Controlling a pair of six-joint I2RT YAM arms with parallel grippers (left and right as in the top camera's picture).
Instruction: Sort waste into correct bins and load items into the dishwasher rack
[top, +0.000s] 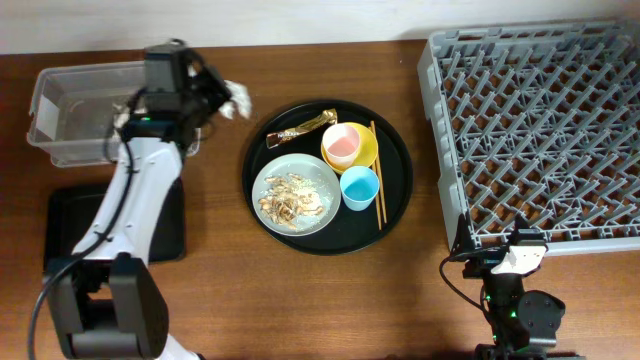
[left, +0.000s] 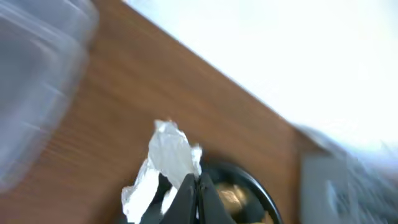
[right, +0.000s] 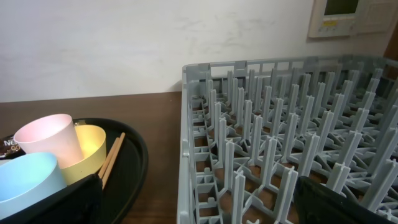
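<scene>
Food scraps (top: 292, 198) on plate (top: 296, 163) (round black tray (top: 395, 190))

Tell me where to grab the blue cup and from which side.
Probably the blue cup's rim, from straight above, with one finger inside and one outside, on the side away from the yellow bowl. The cup stands upright with its mouth open, and the plate, bowl and chopsticks crowd its other sides.

My three views
Overhead looks straight down at the table (top: 300, 300); left wrist close and blurred; right wrist low across the rack (right: 185, 143). All share the round tray (top: 395, 150).
</scene>
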